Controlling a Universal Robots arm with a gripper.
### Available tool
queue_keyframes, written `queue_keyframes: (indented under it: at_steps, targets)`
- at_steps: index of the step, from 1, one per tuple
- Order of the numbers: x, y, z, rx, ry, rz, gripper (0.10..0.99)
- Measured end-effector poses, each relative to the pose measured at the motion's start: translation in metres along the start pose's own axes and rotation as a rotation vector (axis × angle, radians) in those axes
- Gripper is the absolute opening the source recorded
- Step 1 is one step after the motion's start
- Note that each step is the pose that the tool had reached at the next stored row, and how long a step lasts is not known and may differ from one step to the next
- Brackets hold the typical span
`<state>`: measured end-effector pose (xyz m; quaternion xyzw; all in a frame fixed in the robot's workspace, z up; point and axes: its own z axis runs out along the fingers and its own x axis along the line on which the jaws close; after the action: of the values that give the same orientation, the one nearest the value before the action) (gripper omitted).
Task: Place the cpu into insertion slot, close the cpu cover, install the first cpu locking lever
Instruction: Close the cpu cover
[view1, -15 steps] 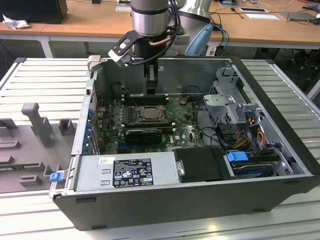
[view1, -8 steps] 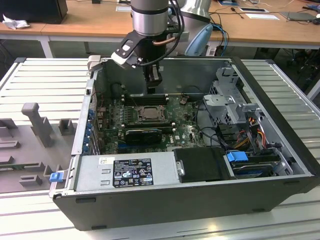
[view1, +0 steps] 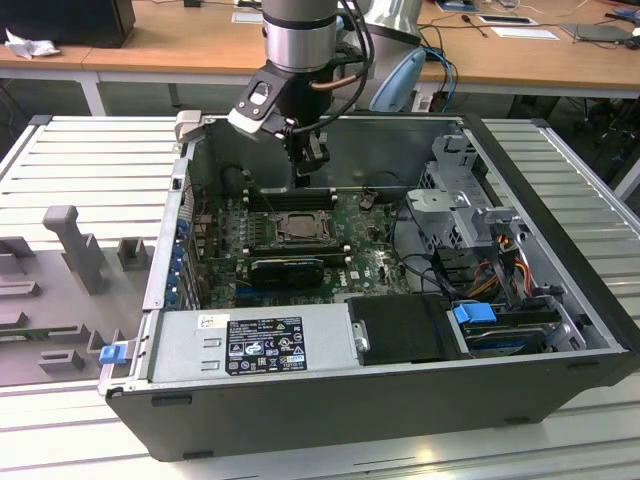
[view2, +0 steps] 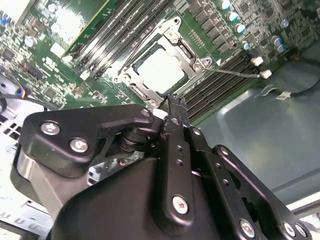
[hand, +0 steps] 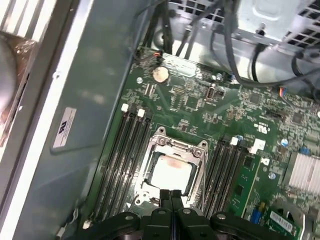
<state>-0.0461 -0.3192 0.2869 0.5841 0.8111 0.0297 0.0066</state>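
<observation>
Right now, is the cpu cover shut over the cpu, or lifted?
Shut: the cpu cover lies flat, framing the pale top of the cpu.

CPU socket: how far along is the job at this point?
Done: the cpu lies seated, with the cpu cover down around it. In hand: nothing; the gripper hovers at the cover's edge, jaws shut. Left: a thin locking lever sticks out sideways, seemingly unlatched.
</observation>
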Motion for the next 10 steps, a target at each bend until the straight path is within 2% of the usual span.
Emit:
queue_keyframes:
  at_steps: [5,10]
  targets:
    - [0.0,-0.0001,0.0,0.003,0.0066,-0.118,0.106]
    - [0.0,0.0,0.0,0.004,0.0101,-0.181,0.106]
